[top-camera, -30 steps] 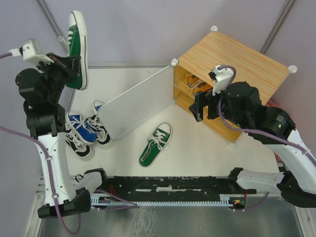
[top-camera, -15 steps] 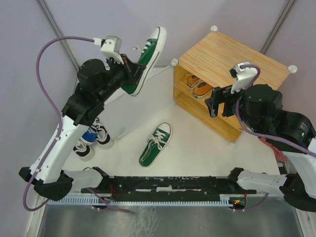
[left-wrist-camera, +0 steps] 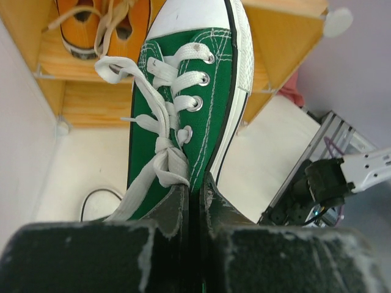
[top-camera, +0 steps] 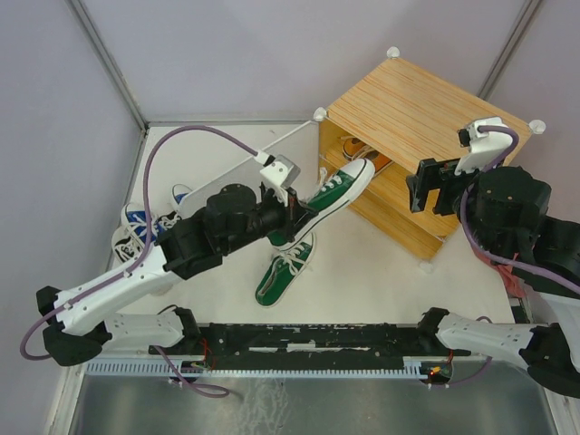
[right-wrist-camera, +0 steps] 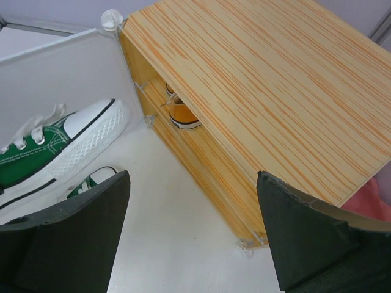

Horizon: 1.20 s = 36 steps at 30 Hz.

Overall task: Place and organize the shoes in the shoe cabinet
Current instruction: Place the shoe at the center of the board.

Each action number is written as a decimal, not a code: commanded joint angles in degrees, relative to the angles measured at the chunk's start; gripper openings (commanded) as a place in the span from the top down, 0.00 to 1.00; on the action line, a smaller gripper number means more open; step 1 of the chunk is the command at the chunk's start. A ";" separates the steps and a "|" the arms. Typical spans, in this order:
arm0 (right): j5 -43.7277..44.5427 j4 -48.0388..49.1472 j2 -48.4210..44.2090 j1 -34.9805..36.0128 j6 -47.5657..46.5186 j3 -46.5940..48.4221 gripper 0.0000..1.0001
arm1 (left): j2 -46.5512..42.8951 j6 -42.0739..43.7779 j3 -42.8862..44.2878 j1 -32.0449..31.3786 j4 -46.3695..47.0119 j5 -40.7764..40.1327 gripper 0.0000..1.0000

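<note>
My left gripper [top-camera: 292,210] [left-wrist-camera: 195,192] is shut on the heel collar of a green sneaker [top-camera: 333,190] [left-wrist-camera: 189,91]. The sneaker's white toe points into the open front of the shoe cabinet [top-camera: 426,113] [left-wrist-camera: 73,97]. Orange sneakers [top-camera: 355,147] [left-wrist-camera: 101,24] sit on the cabinet's inner shelf. A second green sneaker [top-camera: 276,272] lies on the table below the held one. My right gripper [top-camera: 433,188] [right-wrist-camera: 192,238] hangs open and empty to the right of the cabinet's front, over its top [right-wrist-camera: 256,79]. The right wrist view also catches the held green sneaker [right-wrist-camera: 55,146].
The pale door panel [top-camera: 236,168] [right-wrist-camera: 67,73] stands swung open to the left of the cabinet. Blue sneakers [top-camera: 138,217] and black ones lie at the left edge, partly hidden by my left arm. A red cloth [top-camera: 512,281] lies by the cabinet's right corner.
My left arm has swung the green sneaker from high at the back left down and right to the cabinet's front. The right gripper has drawn back to the right, away from the shelves.
</note>
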 commanded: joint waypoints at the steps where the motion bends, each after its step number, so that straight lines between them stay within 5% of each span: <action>1: 3.65 0.47 -0.48 0.16 -0.21 0.39 0.09 | -5.07 -1.27 -3.08 -0.75 8.70 -0.67 0.97; 13: 3.00 0.13 0.18 0.16 -0.53 -2.03 0.09 | 3.38 -7.73 -19.68 -10.11 20.73 -4.57 0.97; 29: 2.39 -0.88 -1.55 0.17 0.17 -8.21 0.07 | 30.99 -16.45 -21.65 -16.06 41.15 -21.23 0.96; 32: 2.30 -0.98 -2.22 0.16 0.26 -8.98 0.05 | 33.64 -15.52 -19.49 -16.07 40.24 -19.78 0.73; 36: 2.25 -0.35 -3.32 0.16 0.35 -10.32 0.03 | 33.14 -12.95 -17.03 -16.78 37.86 -18.41 0.58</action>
